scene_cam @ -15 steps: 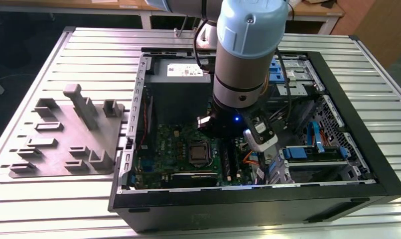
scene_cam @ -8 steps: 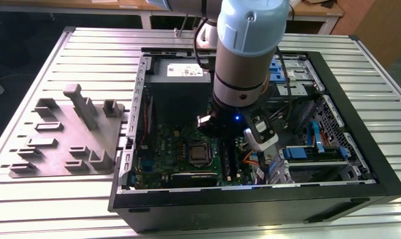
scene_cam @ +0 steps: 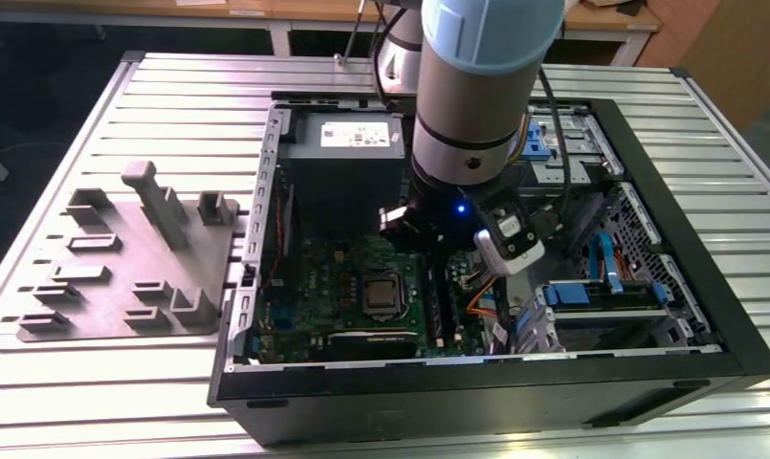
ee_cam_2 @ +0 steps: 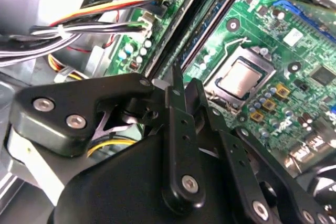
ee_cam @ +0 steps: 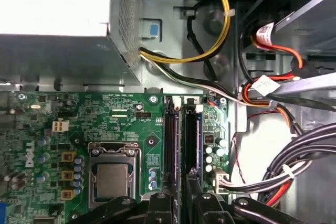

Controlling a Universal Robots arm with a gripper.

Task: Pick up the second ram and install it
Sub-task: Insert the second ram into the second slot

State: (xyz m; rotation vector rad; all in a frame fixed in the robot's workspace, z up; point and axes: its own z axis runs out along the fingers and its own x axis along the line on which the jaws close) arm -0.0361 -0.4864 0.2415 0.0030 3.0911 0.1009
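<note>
The second ram [ee_cam: 189, 140] is a long dark stick with a blue tint. It stands edge-up in a slot of the green motherboard [ee_cam: 121, 116], beside another dark stick [ee_cam: 170, 129] in the neighbouring slot. My gripper [ee_cam: 184, 200] sits over the stick's near end, one black finger on each side, part open. In the second wrist view the same stick [ee_cam_2: 209, 20] runs away from the gripper [ee_cam_2: 185, 85]. The exterior view has the arm's wrist [scene_cam: 468, 225] reaching down into the open computer case [scene_cam: 691, 316].
The processor socket [ee_cam: 113, 179] lies beside the slots. Bundled cables [ee_cam: 273, 103] crowd the other side, and a metal power supply box [scene_cam: 346, 143] stands at the case's far end. A grey holder tray [scene_cam: 129, 277] rests on the table at the exterior view's left.
</note>
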